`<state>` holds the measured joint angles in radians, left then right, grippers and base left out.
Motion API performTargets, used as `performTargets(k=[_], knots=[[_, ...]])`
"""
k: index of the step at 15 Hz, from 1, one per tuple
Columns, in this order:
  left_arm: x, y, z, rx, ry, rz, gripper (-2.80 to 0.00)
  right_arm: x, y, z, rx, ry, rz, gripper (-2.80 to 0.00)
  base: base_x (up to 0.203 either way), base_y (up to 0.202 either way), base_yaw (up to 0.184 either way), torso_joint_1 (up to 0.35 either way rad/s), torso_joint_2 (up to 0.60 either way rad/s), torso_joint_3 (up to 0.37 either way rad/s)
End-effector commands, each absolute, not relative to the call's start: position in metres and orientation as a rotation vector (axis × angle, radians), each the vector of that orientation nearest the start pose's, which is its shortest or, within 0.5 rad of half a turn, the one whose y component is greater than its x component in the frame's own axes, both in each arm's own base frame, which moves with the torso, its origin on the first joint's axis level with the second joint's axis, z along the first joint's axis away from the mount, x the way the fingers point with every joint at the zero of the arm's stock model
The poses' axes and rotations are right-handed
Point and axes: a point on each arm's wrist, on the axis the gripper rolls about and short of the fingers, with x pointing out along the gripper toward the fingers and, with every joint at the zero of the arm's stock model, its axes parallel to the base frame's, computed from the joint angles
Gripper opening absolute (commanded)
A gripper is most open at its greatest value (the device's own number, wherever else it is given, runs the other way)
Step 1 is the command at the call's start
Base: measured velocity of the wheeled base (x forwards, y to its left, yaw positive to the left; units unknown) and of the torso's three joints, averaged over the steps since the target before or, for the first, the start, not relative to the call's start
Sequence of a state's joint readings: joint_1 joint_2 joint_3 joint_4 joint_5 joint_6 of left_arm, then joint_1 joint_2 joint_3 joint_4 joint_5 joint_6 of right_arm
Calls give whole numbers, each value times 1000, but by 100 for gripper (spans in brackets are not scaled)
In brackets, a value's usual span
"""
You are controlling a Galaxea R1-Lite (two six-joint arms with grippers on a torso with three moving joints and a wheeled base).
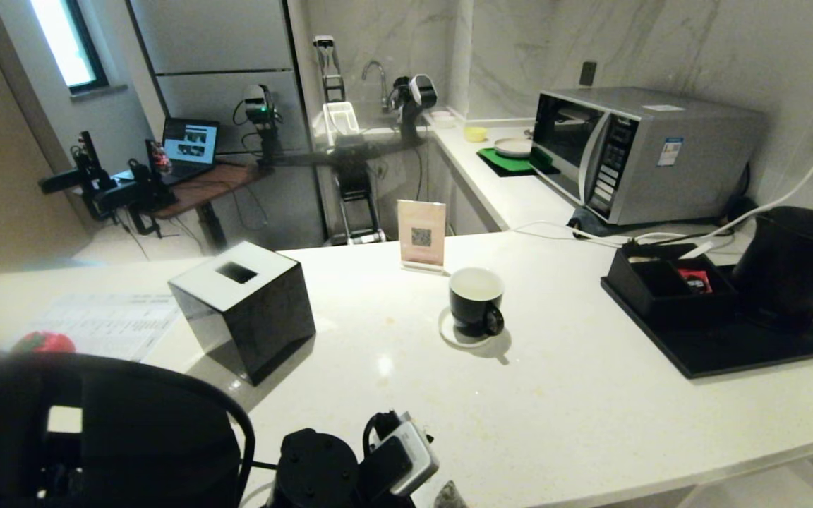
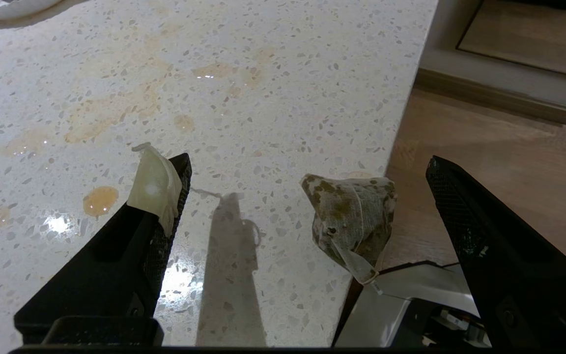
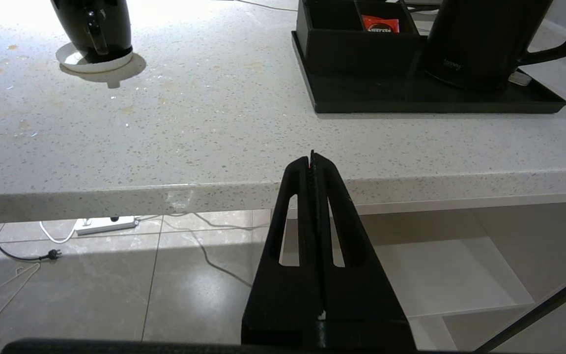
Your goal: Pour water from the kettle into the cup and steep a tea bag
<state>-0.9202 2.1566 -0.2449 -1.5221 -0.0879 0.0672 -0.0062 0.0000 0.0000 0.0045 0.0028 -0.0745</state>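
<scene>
The wet, brown-flecked tea bag (image 2: 349, 216) is at the counter's near edge, between the fingers of my left gripper (image 2: 308, 160), which stands wide open. The bag touches neither finger. Its pale tag (image 2: 155, 184) clings to one fingertip. I cannot tell whether the bag hangs or rests on the edge. The black cup (image 1: 476, 302) stands on a white coaster mid-counter, its inside pale; I cannot make out water in it. The black kettle (image 1: 791, 268) stands on the black tray (image 1: 745, 356) at the right. My right gripper (image 3: 312, 156) is shut and empty, parked higher than the counter top, just past its front edge.
A black cube tissue box (image 1: 244, 310) stands left of the cup, and a small sign (image 1: 421, 235) behind it. A compartment box (image 1: 667, 282) with a red packet shares the tray. A microwave (image 1: 639, 152) is at the back right. Tan wet spots (image 2: 100, 200) dot the counter.
</scene>
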Motion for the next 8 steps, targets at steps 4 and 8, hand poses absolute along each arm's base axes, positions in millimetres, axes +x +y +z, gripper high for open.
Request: performTargets(k=[4,8], knots=[[166,-221,26,203,290,-1006,0,-23,0,75,-75,6,-3,-280,0,0,0,0,0,0],[172,-224,27,189,273,-995,0,-23,0,75,-75,6,-3,-280,0,0,0,0,0,0]])
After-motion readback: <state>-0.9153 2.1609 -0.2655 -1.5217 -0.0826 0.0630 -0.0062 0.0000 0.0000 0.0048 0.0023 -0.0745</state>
